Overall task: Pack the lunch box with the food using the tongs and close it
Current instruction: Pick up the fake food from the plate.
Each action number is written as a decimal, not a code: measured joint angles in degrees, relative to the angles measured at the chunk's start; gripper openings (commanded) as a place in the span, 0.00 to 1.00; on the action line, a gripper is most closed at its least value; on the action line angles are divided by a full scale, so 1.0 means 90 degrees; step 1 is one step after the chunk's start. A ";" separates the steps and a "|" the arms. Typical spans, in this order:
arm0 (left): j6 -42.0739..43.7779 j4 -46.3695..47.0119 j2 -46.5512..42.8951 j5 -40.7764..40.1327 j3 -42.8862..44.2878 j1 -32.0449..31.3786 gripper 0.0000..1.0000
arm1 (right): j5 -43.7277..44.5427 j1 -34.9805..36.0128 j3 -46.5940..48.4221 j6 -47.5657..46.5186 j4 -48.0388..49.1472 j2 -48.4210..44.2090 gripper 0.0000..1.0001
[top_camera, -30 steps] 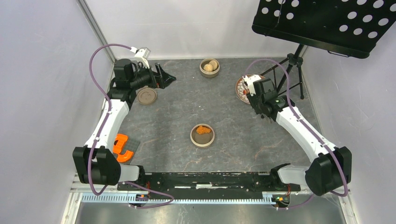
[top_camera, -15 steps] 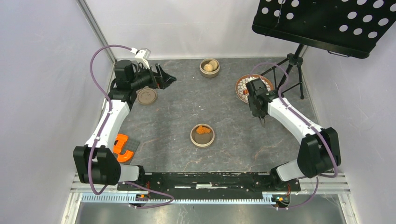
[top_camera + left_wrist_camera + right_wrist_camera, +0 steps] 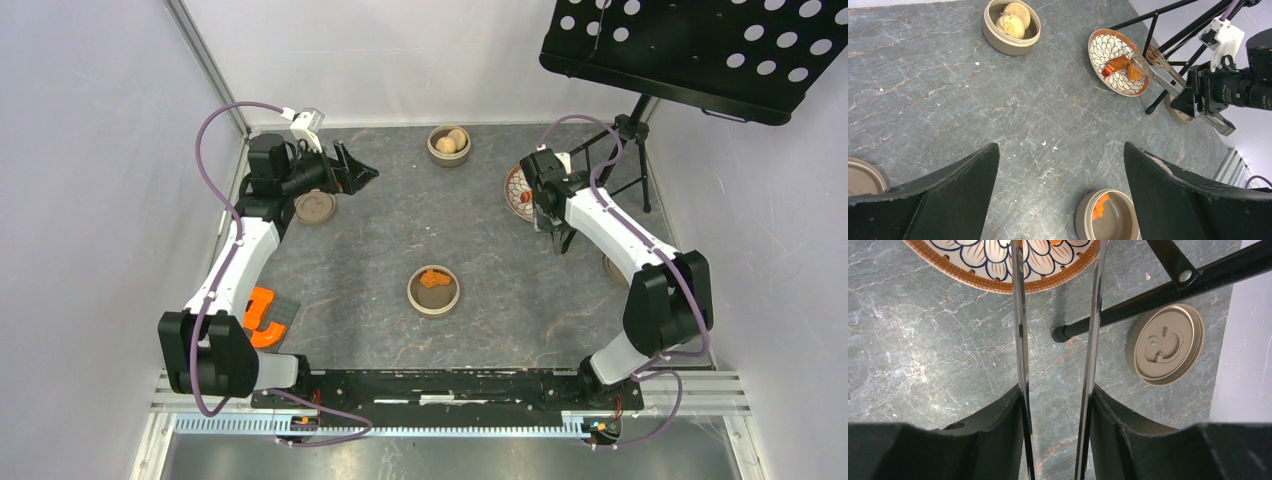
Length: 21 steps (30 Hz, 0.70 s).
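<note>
My right gripper (image 3: 1057,395) is part open, holding the tongs (image 3: 1021,340), one slim arm pressed against each finger. The tongs' tips reach over the patterned plate (image 3: 1110,47) and stand spread beside orange food chunks (image 3: 1118,64). In the top view the right gripper (image 3: 558,232) is just right of the plate (image 3: 516,192). The lunch box tier (image 3: 434,290) in the middle holds orange crumbed food (image 3: 1100,206). A second tier (image 3: 449,144) at the back holds pale buns (image 3: 1012,26). My left gripper (image 3: 355,170) hangs open and empty at the back left.
A tan lid (image 3: 1165,344) lies right of the plate by the black tripod leg (image 3: 1148,300) of the music stand (image 3: 700,50). Another tan lid (image 3: 314,206) lies under the left arm. An orange and grey tool (image 3: 262,315) sits at the left edge.
The right arm has folded, its elbow swinging in toward the table, and the gripper with the tongs has shifted beside the plate. The left arm has barely moved.
</note>
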 measured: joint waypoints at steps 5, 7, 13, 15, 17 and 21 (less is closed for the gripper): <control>-0.0002 0.0041 -0.0007 0.0007 0.0000 0.0000 1.00 | 0.0012 -0.0165 0.0143 0.0214 -0.0022 0.0253 0.52; -0.0002 0.0041 -0.0007 0.0015 0.0000 0.0000 1.00 | 0.0000 -0.0226 0.0168 0.0301 -0.0029 0.0330 0.52; -0.0002 0.0036 -0.0007 0.0119 0.0002 0.0000 1.00 | -0.0061 -0.0270 0.0168 0.0580 -0.0165 0.0384 0.53; -0.0002 0.0039 -0.0007 0.0129 0.0002 0.0000 1.00 | -0.0114 -0.0270 0.0168 0.0648 -0.0163 0.0389 0.54; -0.0002 0.0036 -0.0007 0.0138 0.0002 0.0000 1.00 | -0.0192 -0.0270 0.0168 0.0695 -0.0158 0.0410 0.54; -0.0002 0.0036 -0.0007 0.0141 0.0002 0.0000 1.00 | -0.0362 -0.0291 0.0168 0.0787 -0.0158 0.0510 0.57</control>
